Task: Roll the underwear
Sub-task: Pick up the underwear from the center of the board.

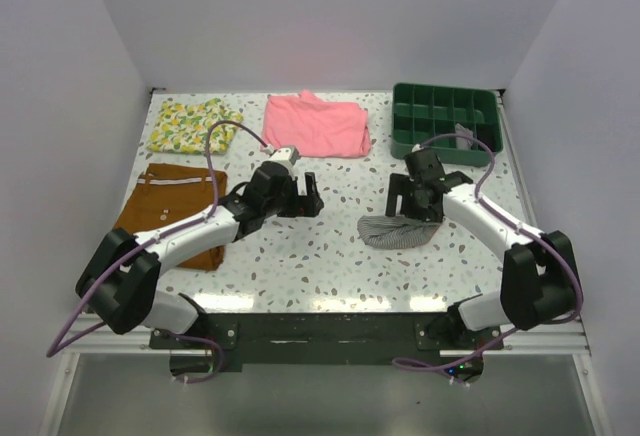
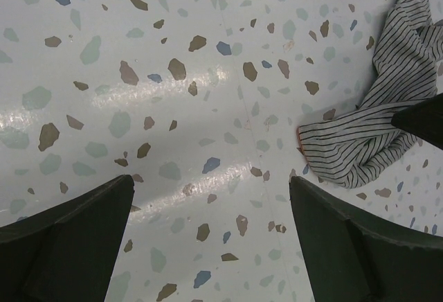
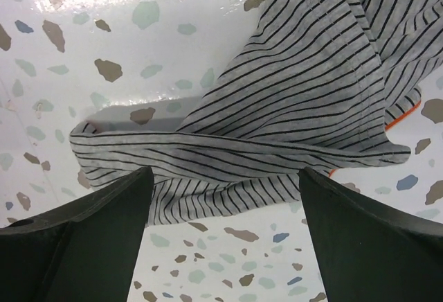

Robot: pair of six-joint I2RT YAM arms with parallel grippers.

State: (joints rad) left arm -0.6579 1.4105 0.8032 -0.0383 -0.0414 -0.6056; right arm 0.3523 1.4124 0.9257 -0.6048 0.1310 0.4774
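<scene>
The underwear (image 1: 398, 232) lies crumpled on the speckled table right of centre, grey with fine dark stripes and a thin orange edge. My right gripper (image 1: 405, 208) hovers over its far side. In the right wrist view the right gripper (image 3: 225, 170) is open, and the folded fabric (image 3: 291, 101) lies just beyond the fingertips, not pinched. My left gripper (image 1: 308, 199) sits to the left of the garment, at mid-table. In the left wrist view the left gripper (image 2: 211, 181) is wide open over bare table, with the underwear (image 2: 377, 129) off to its right.
Rust-brown shorts (image 1: 175, 211) lie at the left under the left arm. A pink garment (image 1: 318, 124) and a yellow floral cloth (image 1: 192, 124) sit at the back. A green compartment tray (image 1: 445, 121) stands at the back right.
</scene>
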